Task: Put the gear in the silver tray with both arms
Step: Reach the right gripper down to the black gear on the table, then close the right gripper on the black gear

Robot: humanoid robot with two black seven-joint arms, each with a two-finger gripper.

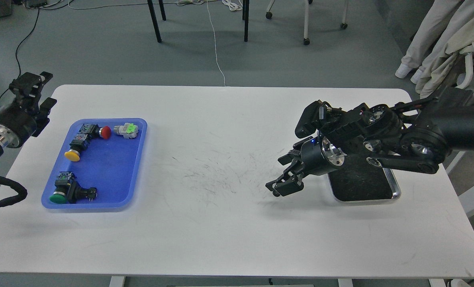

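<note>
While my right arm hangs over the white table (229,239), this is what lies in front of me, nearest first.

Table: one, white, filling the lower and middle frame, with a patch of dark scuff marks at its centre.

Blue tray (137,159): one, at the left of the frame, holding four push-button parts.

Green-capped button (63,191): one, at the tray's near end, lower left.

Yellow-capped button (75,149): one, in the tray's middle left.

Red-capped button (97,130): one, at the tray's far end, just beside the grey part.

Grey part with a green block (126,130): one, at the tray's far right corner.

Right gripper (286,175): right of centre, pointing left and down over bare table just left of the silver tray; its fingers stand wide apart and I see nothing between them.

Silver tray (394,191): one, at the right of the frame, dark scratched bottom, its far half hidden under my right arm; the part I can see holds nothing.

Gear: I cannot make one out anywhere in view.

Left gripper (32,85): upper left of the frame, beyond the table's left edge, well apart from the blue tray; its fingers stand well apart and I see nothing between them.

Floor beyond: chair legs and one white cable at the top of the frame.
</note>
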